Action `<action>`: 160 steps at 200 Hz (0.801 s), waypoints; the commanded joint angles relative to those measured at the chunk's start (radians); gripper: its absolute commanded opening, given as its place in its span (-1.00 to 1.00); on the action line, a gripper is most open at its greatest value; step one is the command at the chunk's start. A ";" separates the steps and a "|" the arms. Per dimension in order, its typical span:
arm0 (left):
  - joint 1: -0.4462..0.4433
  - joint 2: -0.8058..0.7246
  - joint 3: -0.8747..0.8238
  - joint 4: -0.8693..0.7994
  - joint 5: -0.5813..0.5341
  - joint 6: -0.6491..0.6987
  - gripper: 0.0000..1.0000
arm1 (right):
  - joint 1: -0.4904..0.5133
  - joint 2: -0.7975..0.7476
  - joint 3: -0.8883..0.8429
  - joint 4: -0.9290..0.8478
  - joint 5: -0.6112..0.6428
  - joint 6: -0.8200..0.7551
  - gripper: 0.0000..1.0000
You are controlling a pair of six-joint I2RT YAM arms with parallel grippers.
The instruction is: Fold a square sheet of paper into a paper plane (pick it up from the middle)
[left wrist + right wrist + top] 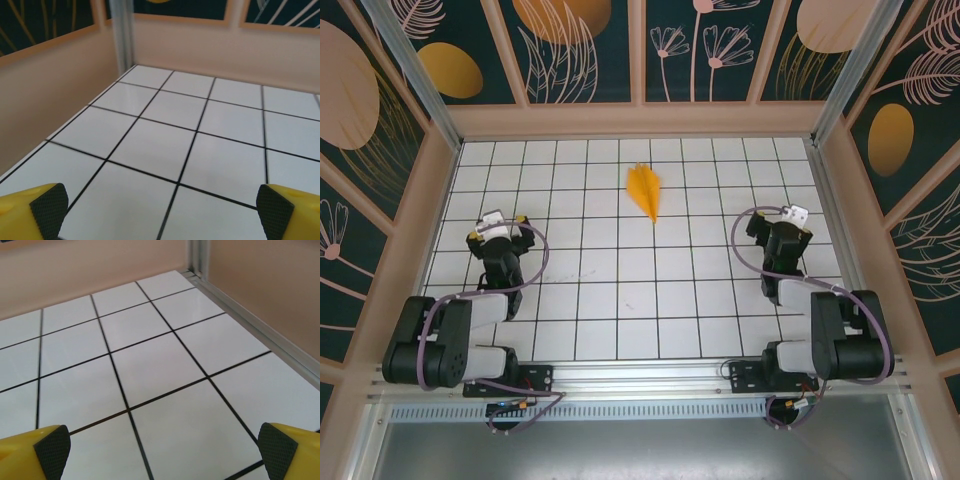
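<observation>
With the paper plane point(643, 190) lying folded at the far middle of the surface point(620, 300), well apart from the left pincer point(498, 225) and right pincer point(780, 225), both spread wide and empty, parking should hold both arms near, clear of it

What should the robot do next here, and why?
Probably just keep both arms parked: the paper plane already lies folded on the table, and the left gripper and right gripper are open, empty and well apart from it.
</observation>
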 commanded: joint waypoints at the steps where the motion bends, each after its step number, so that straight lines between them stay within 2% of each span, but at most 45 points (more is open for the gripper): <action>1: 0.013 0.034 -0.016 0.210 0.136 0.066 0.97 | 0.000 0.030 -0.037 0.229 -0.084 -0.078 0.97; 47: 0.029 0.173 -0.044 0.397 0.155 0.063 0.97 | 0.000 0.072 -0.079 0.363 -0.145 -0.137 0.98; 87: 0.043 0.186 -0.031 0.379 0.153 0.046 0.97 | -0.003 0.147 -0.089 0.458 -0.159 -0.154 0.98; 107: 0.043 0.189 -0.023 0.367 0.128 0.036 0.97 | -0.038 0.164 -0.089 0.465 -0.198 -0.123 0.97; 121: 0.045 0.189 -0.022 0.365 0.127 0.035 0.97 | -0.052 0.223 -0.104 0.553 -0.212 -0.111 0.98; 130: 0.045 0.190 -0.020 0.364 0.121 0.032 0.97 | -0.055 0.204 -0.093 0.492 -0.216 -0.104 0.97; 160: 0.045 0.188 -0.029 0.380 0.079 0.022 0.97 | -0.065 0.207 -0.090 0.496 -0.234 -0.098 0.97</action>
